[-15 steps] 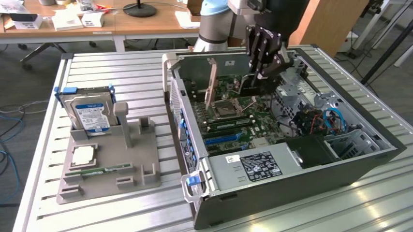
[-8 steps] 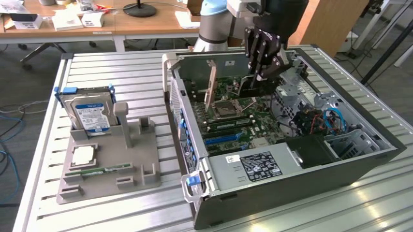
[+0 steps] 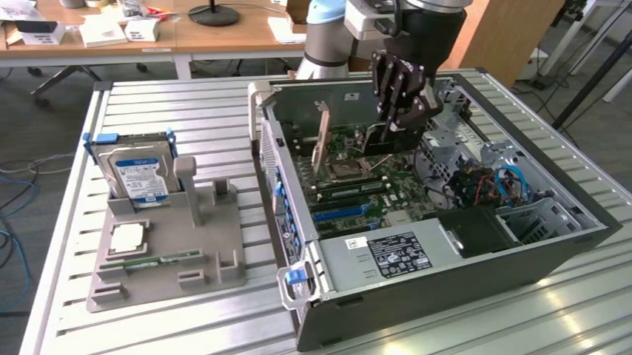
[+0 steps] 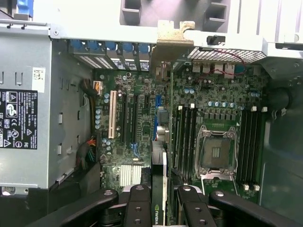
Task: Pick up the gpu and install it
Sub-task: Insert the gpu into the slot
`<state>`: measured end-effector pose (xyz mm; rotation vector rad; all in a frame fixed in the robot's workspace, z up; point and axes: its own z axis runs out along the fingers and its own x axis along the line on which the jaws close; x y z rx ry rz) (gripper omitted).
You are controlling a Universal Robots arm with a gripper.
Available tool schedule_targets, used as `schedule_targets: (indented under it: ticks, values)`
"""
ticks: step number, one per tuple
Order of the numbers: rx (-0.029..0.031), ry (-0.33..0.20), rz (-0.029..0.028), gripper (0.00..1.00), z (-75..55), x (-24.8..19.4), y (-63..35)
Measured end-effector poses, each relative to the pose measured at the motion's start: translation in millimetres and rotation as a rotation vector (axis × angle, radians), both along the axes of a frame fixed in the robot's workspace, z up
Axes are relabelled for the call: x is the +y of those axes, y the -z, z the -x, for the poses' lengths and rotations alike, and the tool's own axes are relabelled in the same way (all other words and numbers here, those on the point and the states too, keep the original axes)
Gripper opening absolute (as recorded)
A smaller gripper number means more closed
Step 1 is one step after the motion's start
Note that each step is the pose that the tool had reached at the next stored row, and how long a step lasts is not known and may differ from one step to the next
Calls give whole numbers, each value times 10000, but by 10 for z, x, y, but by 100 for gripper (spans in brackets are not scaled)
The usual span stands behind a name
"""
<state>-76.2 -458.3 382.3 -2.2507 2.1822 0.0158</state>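
The gpu [image 4: 164, 142] stands on edge above the motherboard [image 4: 128, 123] inside the open computer case [image 3: 553, 251]. Its brownish metal bracket [image 4: 171, 42] is up against the case's rear slot wall. In the exterior view the bracket end of the gpu [image 3: 321, 139] rises upright near the case's rear wall. My gripper [image 4: 163, 196] is shut on the gpu at the end away from the bracket, with a black finger [image 4: 138, 208] on each side of the card. In the exterior view the gripper [image 3: 397, 133] reaches down into the case. Whether the card sits in a slot I cannot tell.
A power supply [image 3: 395, 255] fills the case's near end, and the bare CPU socket [image 4: 215, 151] lies beside the card. On the exterior view's left, a grey holder [image 3: 173, 248] carries a blue-labelled hard drive [image 3: 138, 174], a CPU chip [image 3: 129, 237] and a memory stick [image 3: 153, 260].
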Motion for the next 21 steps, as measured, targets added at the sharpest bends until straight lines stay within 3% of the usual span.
schedule_targets:
  ticks: [6,21]
  values:
    - [0,0,-1,26,0,0,51]
    - [0,0,0,26,0,0,322]
